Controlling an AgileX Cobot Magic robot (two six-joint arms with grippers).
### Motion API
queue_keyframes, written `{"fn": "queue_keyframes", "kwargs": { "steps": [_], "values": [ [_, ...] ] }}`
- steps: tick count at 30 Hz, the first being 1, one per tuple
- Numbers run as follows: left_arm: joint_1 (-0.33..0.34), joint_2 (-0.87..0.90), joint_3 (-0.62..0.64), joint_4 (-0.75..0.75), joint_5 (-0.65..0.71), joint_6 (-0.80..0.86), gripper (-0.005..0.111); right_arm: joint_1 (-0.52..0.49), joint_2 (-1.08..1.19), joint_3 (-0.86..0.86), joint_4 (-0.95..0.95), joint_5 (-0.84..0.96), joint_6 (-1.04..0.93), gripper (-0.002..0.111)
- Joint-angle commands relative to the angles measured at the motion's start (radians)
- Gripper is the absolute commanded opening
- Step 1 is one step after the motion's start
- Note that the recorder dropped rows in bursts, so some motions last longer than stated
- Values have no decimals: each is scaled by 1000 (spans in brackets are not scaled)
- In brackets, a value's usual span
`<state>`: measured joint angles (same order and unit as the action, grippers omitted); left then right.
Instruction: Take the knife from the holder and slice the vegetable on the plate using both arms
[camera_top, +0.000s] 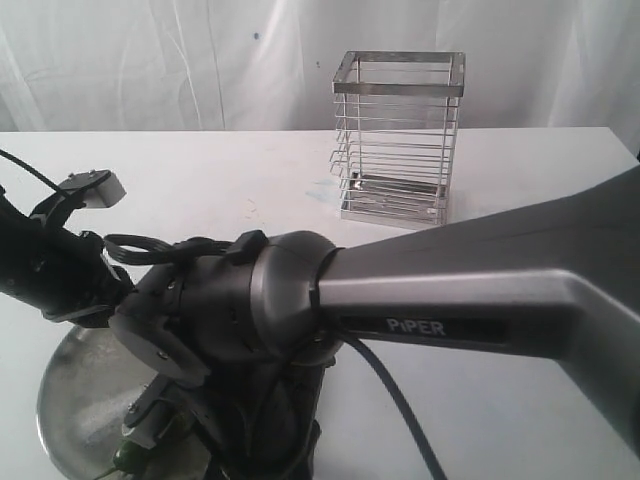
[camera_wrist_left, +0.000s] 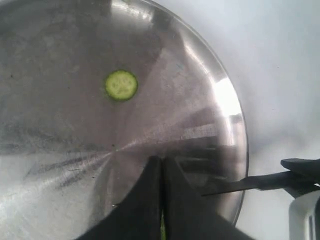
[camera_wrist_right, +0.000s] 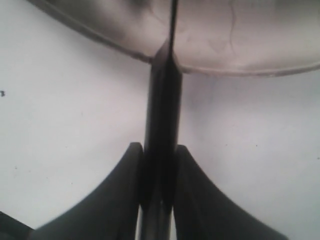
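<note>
The steel plate holds one round pale green slice. My left gripper is shut low over the plate, with a thin green strip of the vegetable pinched between its fingers. My right gripper is shut on the knife by its dark handle. The knife's blade reaches in over the plate's rim, pointing toward the left fingers. In the exterior view the plate lies at the lower left, largely hidden by both arms. The wire holder stands apart at the back with nothing in it.
The right arm's grey link marked "PiPER" crosses the front of the white table from the right. A black cable hangs under it. White curtains close the back.
</note>
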<state>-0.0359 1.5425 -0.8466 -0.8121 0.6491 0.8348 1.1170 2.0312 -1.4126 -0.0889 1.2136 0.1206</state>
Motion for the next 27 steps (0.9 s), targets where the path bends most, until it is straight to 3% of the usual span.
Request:
{"fn": "queue_keyframes", "kwargs": {
  "steps": [1, 8, 16, 21, 27],
  "values": [
    [4, -13, -3, -19, 46, -1, 0, -1, -42, 4, -46, 7, -13, 0],
    [4, -85, -3, -23, 128, 6, 3, -1, -45, 4, -79, 7, -20, 0],
    [4, -209, -3, 136, 261, -102, 44, -1, -46, 6, -99, 7, -44, 0],
    [-13, -269, 1, 279, 339, -222, 47, -1, -49, 8, -99, 7, -76, 0],
    [-55, -306, 71, 306, 297, -264, 47, -1, -79, 69, -130, 7, -92, 0]
  ]
}}
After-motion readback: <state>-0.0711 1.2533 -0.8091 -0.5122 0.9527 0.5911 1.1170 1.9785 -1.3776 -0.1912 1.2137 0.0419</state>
